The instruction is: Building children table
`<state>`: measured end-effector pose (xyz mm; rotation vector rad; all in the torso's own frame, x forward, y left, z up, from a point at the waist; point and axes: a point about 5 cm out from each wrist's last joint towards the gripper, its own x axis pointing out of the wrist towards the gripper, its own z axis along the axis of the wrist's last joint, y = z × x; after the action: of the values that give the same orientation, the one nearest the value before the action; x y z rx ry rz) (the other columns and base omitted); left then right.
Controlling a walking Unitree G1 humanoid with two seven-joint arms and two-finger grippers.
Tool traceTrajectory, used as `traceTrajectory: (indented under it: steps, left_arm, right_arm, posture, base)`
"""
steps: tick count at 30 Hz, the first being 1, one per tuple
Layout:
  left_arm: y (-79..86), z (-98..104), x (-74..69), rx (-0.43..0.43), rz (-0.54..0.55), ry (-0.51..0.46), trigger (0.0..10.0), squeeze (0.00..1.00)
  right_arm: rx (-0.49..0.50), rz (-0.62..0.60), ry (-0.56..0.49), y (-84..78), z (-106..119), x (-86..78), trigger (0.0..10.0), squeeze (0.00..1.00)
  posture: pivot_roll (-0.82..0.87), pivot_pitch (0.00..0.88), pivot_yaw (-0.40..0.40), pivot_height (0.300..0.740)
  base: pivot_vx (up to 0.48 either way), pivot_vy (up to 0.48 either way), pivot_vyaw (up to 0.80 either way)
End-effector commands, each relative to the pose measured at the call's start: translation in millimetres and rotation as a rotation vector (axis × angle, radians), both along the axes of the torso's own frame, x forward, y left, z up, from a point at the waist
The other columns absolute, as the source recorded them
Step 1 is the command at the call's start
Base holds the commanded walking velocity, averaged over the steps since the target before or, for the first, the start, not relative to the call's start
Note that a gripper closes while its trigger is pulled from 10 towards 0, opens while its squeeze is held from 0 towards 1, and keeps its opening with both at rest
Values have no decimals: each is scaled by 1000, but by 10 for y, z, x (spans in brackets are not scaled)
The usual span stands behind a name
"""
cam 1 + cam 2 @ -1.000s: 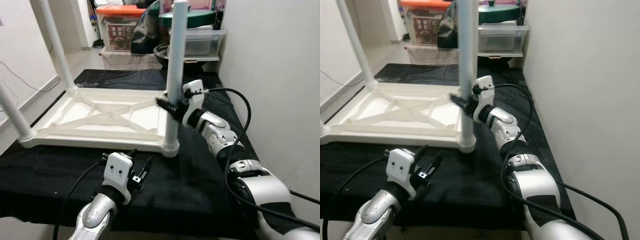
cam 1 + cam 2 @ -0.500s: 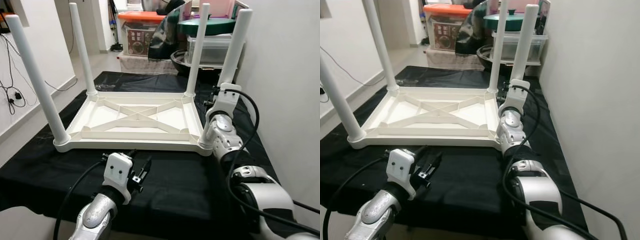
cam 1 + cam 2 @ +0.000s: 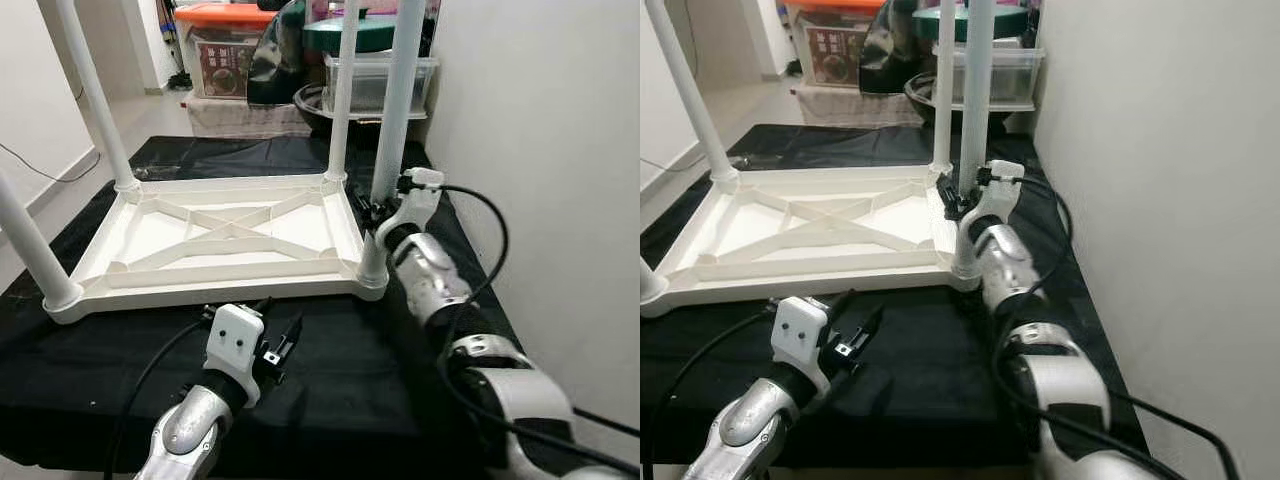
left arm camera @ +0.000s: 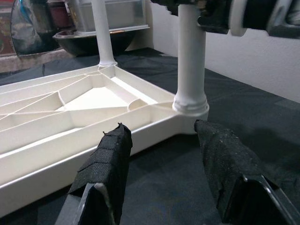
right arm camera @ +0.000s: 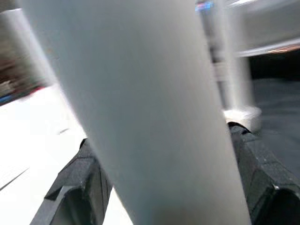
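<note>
The children's table (image 3: 220,235) lies upside down on the black-draped worktop (image 3: 340,370), its flat top against the cloth and its ribbed underside facing up, which puts the corner sockets within reach so the legs can be pushed in from above. White legs stand upright at its corners, and the near right leg (image 3: 395,120) is the one in hand: the right hand (image 3: 378,213) reaches forward along the table's right edge and has its two black fingers clamped around this leg around the middle of the shaft, well above the socket (image 3: 372,280), probably to steady or seat it there. Gripping mid-shaft likely gives better control over the joint than a hold higher up. The left hand (image 3: 272,345) hovers over the cloth just in front of the table's near edge, touching nothing, fingers spread, apparently standing by. The head views give the overall layout, with storage bins (image 3: 375,80) and a dark bowl (image 3: 318,100) behind the worktop and a bare wall on the right. The left wrist view adds what they cannot: a low look at the leg's collar (image 4: 191,101) sitting in the corner socket, which appears fully seated, and the right hand's dark fingers wrapped round the shaft above. The right wrist view is blurred, but shows the pale leg (image 5: 140,108) between its finger pads (image 5: 79,183), confirming the pinch.
</note>
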<state>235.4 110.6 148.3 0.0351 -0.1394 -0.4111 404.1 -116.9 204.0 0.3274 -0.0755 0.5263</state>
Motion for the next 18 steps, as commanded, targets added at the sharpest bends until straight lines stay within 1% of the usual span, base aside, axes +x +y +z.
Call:
traceTrajectory:
  steps: [1, 2, 3, 4, 5, 6, 7, 8, 9, 10, 11, 14, 15, 16, 17, 18]
  left_arm:
    - [4, -26, -1, 11, -1, 10, 10000, 0]
    - [3, -26, -3, 11, -2, 10, 10000, 0]
    - [1, -26, -6, 10, -4, 10, 10000, 0]
    - [-2, -26, -7, 10, -5, 10, 10000, 0]
    - [-3, -26, -8, 10, -6, 11, 10000, 0]
    - [-3, -26, -8, 10, -6, 11, 10000, 0]
    - [-4, -25, -8, 10, -6, 10, 10000, 0]
    - [-4, -25, -8, 10, -6, 10, 10000, 0]
    - [-3, -23, -7, 11, -6, 9, 10000, 0]
    - [-3, -23, -7, 11, -6, 9, 10000, 0]
    - [-2, -21, -6, 11, -5, 9, 10000, 0]
    - [-2, -21, -6, 11, -5, 9, 10000, 0]
    - [-2, -20, -6, 11, -4, 9, 10000, 0]
    - [-2, -20, -6, 11, -4, 9, 10000, 0]
    - [-4, -22, -9, 11, -5, 9, 10000, 0]
    - [-8, -25, -11, 11, -6, 10, 10000, 0]
  right_arm:
    - [-15, 264, -4, 201, -4, -80, 10000, 0]
    - [-37, 465, -31, 179, 3, -168, 10000, 0]
    - [-63, 611, -52, 152, 2, -245, 10000, 0]
    - [-74, 716, -55, 138, 5, -300, 10000, 0]
    - [-79, 775, -56, 130, 7, -331, 10000, 0]
    - [-79, 775, -56, 130, 7, -331, 10000, 0]
    - [-82, 830, -60, 140, 14, -357, 10000, 0]
    - [-82, 830, -60, 140, 14, -357, 10000, 0]
    - [-91, 883, -76, 157, 25, -387, 10000, 0]
    - [-91, 883, -76, 157, 25, -387, 10000, 0]
    - [-93, 928, -90, 182, 43, -411, 10000, 0]
    - [-93, 928, -90, 182, 43, -411, 10000, 0]
    - [-101, 965, -104, 208, 48, -426, 10000, 0]
    - [-101, 965, -104, 208, 48, -426, 10000, 0]
    - [-105, 978, -106, 244, 28, -434, 0, 0]
    - [-110, 997, -110, 270, 0, -449, 0, 0]
  posture:
    - [-27, 0, -23, 740]
    - [-27, 0, -23, 740]
    - [-27, 0, -23, 740]
    - [-27, 0, -23, 740]
    - [-27, 0, -23, 740]
    - [-27, 0, -23, 740]
    - [-27, 0, -23, 740]
    - [-27, 0, -23, 740]
    - [-27, 0, -23, 740]
    - [-27, 0, -23, 740]
    - [-27, 0, -23, 740]
    - [-27, 0, -23, 740]
    - [-27, 0, -23, 740]
    - [-27, 0, -23, 740]
    - [-13, 0, -35, 740]
    - [-12, 0, -36, 740]
  base:
    - [0, 0, 0]
    - [0, 0, 0]
    - [0, 0, 0]
    - [0, 0, 0]
    - [0, 0, 0]
    - [0, 0, 0]
    - [0, 0, 0]
    - [0, 0, 0]
    - [0, 0, 0]
    - [0, 0, 0]
    - [0, 0, 0]
    - [0, 0, 0]
    - [0, 0, 0]
    - [0, 0, 0]
    - [0, 0, 0]
    - [0, 0, 0]
